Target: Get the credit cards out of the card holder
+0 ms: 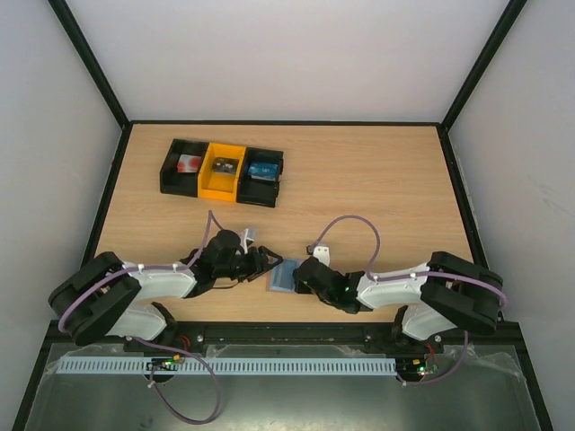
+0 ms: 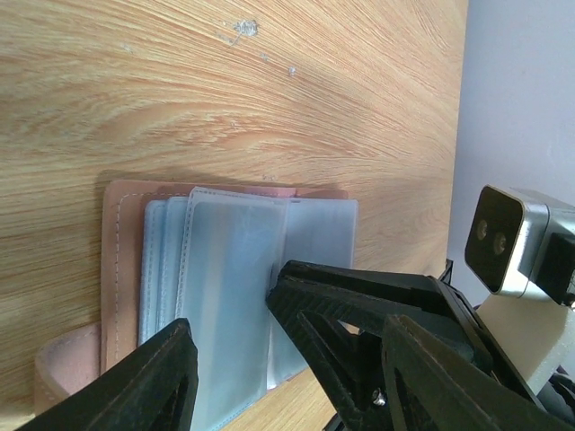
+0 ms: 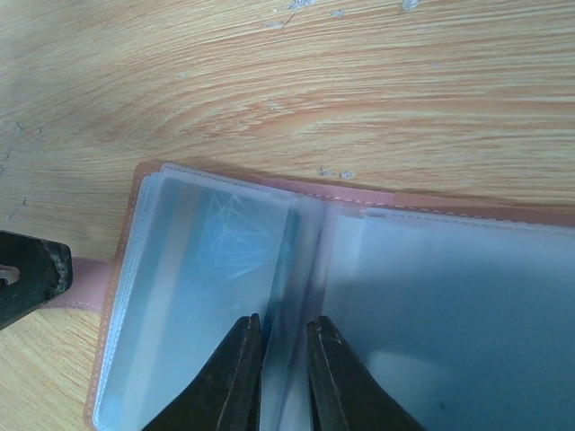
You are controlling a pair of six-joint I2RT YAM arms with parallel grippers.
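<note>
- Broadly, the pale, grained wooden table [image 1: 377, 180] was seen bearing a black-and-yellow row of bins [image 1: 222, 171] at its far side, well apart from the work.
- The card holder [image 1: 284, 276] was laid open between the two arms, with a stitched mauve-brown rim around limp, cloudy blue-grey sleeves.
- The left gripper [image 2: 243, 359] was held spread wide, and nothing was clasped.
- The right gripper [image 3: 283, 377] was drawn nearly closed, with a thin sleeve leaf apparently pinched.
- The credit cards could not be made out surely behind the plastic and were judged not yet removed.
- The holder would best be pinned flat while a stiff card edge, not a sleeve, was nipped and slid out.
</note>
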